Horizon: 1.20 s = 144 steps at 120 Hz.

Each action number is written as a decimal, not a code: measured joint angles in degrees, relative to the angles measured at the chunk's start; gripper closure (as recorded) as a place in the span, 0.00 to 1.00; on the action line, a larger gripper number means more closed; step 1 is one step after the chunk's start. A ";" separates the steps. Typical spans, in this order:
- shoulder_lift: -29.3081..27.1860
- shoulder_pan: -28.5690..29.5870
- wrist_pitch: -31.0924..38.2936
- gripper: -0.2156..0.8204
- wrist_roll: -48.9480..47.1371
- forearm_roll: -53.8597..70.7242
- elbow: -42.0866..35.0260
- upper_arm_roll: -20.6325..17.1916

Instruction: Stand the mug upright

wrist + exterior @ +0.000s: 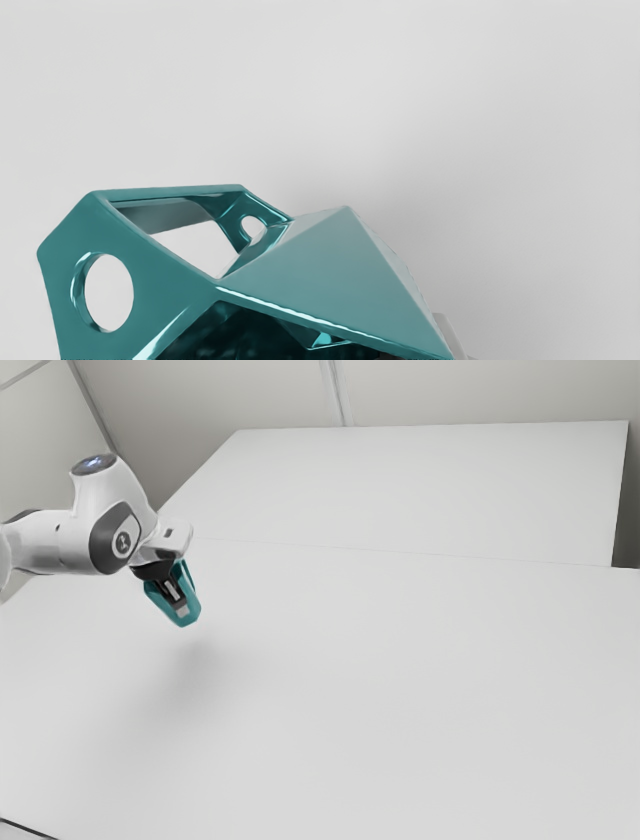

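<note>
At the exterior view's left, my gripper (176, 598) points down and is shut on the teal mug (188, 621), holding it above the table. In the wrist view, the faceted mug (330, 270) lies tilted across the fingertips, its angular frame with round holes to one side and a dark hollow facing the hand. My gripper (416, 351) has one light fingertip (448, 331) against the mug's outer side; most of the other finger is hidden by the mug.
A broad white table (400, 680) spreads beneath the arm, with a soft shadow below the mug. Another white surface (430, 485) adjoins its far edge, before pale walls. A dark cable (28, 828) lies at the exterior view's lower left corner.
</note>
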 joint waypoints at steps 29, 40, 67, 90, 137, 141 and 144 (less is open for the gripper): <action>-0.14 -2.02 5.73 0.96 -6.85 1.05 -4.77 -0.17; -0.46 -1.66 6.47 0.96 -8.83 1.18 -6.03 -0.19; -2.76 -2.80 5.89 0.96 -12.64 1.45 -7.68 -1.67; -2.84 -6.06 5.53 0.96 -15.04 1.47 -8.33 -2.73; 0.51 -6.90 6.85 0.96 -18.12 1.65 -7.91 -3.45; 0.68 -6.94 6.90 0.96 -18.30 1.66 -7.91 -3.46; 0.78 -6.97 6.93 0.96 -18.44 1.67 -7.91 -3.46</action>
